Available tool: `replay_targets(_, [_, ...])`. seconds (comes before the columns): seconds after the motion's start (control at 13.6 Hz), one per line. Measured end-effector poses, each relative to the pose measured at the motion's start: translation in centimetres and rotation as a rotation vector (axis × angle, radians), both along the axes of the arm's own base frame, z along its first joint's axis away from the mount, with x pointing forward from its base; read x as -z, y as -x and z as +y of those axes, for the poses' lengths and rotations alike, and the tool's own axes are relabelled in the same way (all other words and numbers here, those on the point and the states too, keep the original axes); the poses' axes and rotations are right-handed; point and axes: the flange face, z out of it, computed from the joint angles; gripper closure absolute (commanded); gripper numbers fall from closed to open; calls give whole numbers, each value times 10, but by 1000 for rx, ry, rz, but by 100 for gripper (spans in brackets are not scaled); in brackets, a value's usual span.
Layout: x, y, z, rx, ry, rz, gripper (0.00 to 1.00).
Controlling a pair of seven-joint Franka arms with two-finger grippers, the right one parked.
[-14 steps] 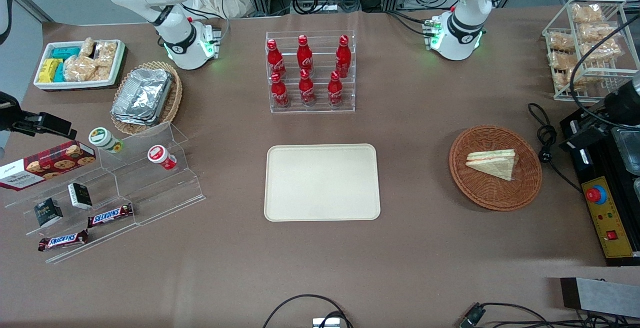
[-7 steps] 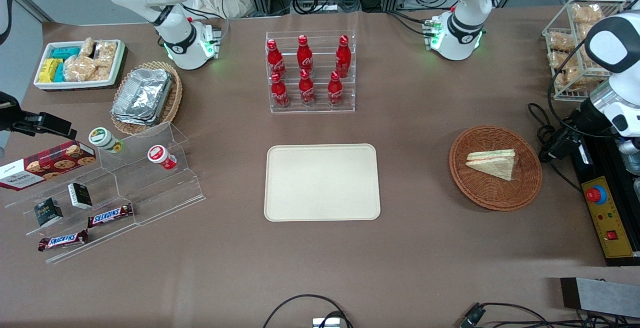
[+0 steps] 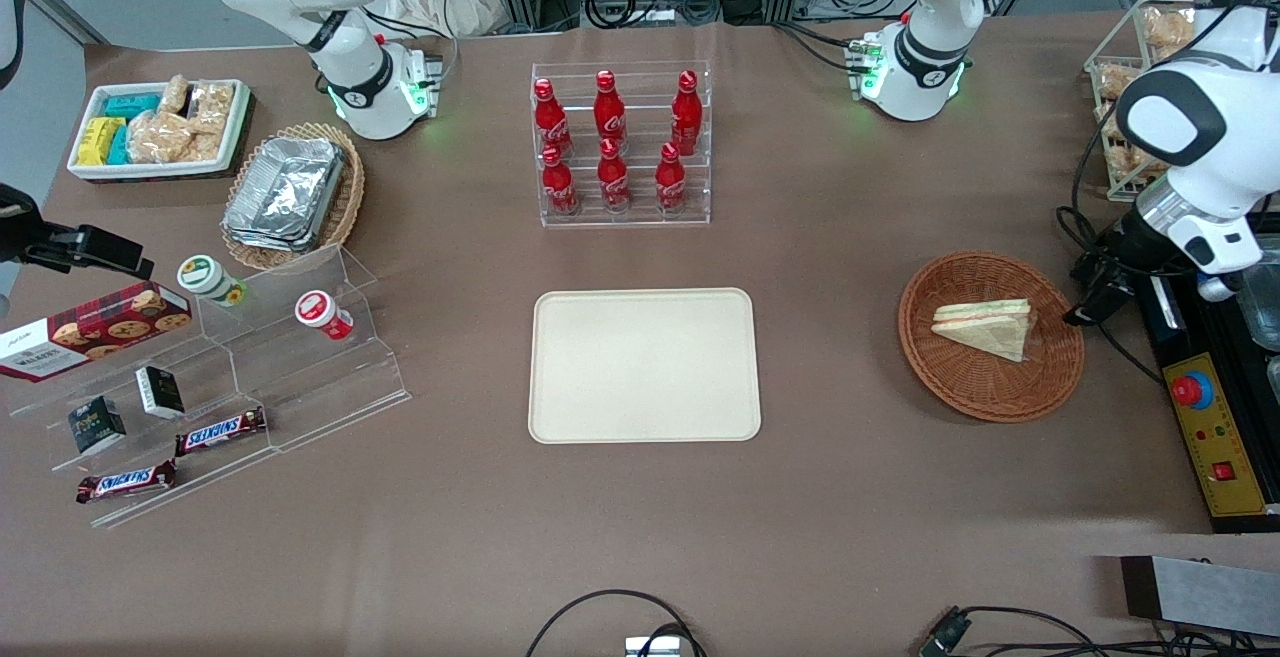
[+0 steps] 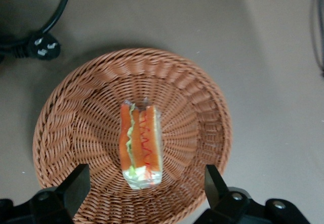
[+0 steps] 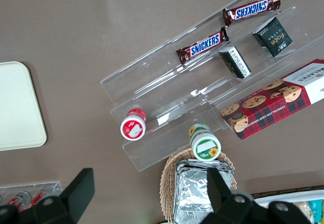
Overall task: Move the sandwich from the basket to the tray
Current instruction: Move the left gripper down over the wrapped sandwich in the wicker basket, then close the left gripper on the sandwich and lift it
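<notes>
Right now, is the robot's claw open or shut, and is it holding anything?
Gripper: open, holding nothing, hovering above the sandwich in the basket.

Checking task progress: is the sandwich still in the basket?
Yes: the sandwich lies inside the basket; the open gripper hovers above it, and the tray is bare.

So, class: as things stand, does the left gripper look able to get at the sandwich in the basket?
Probably yes: the gripper hangs open above the sandwich, which lies alone and uncovered in the wicker basket.
</notes>
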Motion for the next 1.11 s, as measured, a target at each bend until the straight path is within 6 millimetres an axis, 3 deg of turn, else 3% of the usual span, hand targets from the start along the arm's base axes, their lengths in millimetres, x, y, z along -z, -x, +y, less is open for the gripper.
replay_targets(0.22, [30,8,-1,-10,-3,33,0])
replay_targets(0.52, [67,13,-16,-25,-1,49,0])
replay_targets(0.81, [73,12,-31,-26,14,48,0])
replay_targets(0.88, [73,12,-31,-25,14,48,21])
replay_targets(0.96, [73,12,-31,-26,14,48,56])
replay_targets(1.11, [73,12,-31,-26,13,47,91])
